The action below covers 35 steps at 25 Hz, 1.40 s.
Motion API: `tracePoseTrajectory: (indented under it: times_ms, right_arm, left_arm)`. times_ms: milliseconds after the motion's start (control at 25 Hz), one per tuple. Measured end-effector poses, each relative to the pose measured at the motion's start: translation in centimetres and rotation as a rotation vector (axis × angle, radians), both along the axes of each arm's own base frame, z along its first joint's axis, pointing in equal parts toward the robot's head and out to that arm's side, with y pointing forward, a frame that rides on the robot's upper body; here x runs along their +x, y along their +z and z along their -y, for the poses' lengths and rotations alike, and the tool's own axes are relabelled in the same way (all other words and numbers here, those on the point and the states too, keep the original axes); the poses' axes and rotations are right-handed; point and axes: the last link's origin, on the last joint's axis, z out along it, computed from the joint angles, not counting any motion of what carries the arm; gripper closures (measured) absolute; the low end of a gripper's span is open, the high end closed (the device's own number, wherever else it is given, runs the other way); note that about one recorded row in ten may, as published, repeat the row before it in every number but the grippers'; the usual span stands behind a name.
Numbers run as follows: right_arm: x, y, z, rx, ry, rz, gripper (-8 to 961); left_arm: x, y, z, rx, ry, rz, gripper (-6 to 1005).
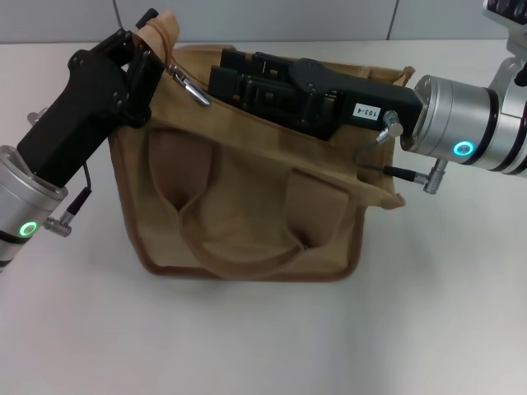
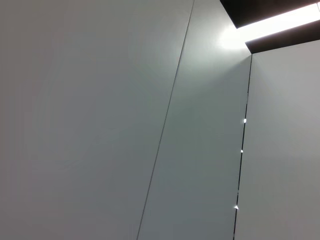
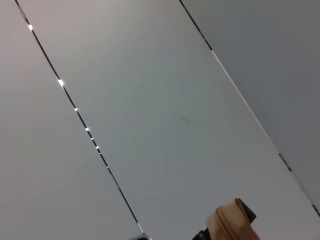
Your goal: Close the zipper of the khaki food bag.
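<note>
The khaki food bag [image 1: 247, 206] lies on the white table with its handle side facing up. The zipper's silver pull tab [image 1: 189, 86] shows at the top panel's far left end. My left gripper [image 1: 152, 41] is shut on the tan fabric end tab [image 1: 165, 29] at the bag's far left corner. That tab also shows in the right wrist view [image 3: 230, 222]. My right gripper [image 1: 216, 81] lies along the bag's top panel from the right, its tip right against the pull tab. The zip line itself shows along the right gripper's near edge.
The white table [image 1: 263, 346] surrounds the bag on all sides. A grey wall runs along the back. The left wrist view shows only wall and ceiling panels [image 2: 150, 125].
</note>
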Motion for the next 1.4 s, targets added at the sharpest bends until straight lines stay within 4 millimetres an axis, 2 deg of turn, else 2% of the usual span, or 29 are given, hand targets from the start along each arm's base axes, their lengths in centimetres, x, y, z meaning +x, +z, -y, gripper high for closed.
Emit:
tracePoseTrajectory:
  times_ms: [800, 1040, 1160, 1400]
  right_arm:
    - [-0.6, -0.9, 0.3, -0.042, 0.029, 0.028, 283]
    - [-0.8, -1.0, 1.0, -0.074, 0.063, 0.017, 283]
    - [-0.2, -0.2, 2.0, -0.097, 0.064, -0.042, 283]
    - [1.5, 0.3, 2.1, -0.124, -0.049, -0.060, 283]
  left_arm:
    - [0.3, -0.4, 0.0, 0.006, -0.005, 0.002, 908]
    - [0.4, -0.3, 0.0, 0.012, -0.007, 0.002, 911]
    - [0.4, -0.4, 0.2, 0.036, -0.019, -0.014, 912]
    - [0.4, -0.5, 0.9, 0.064, -0.035, -0.014, 914]
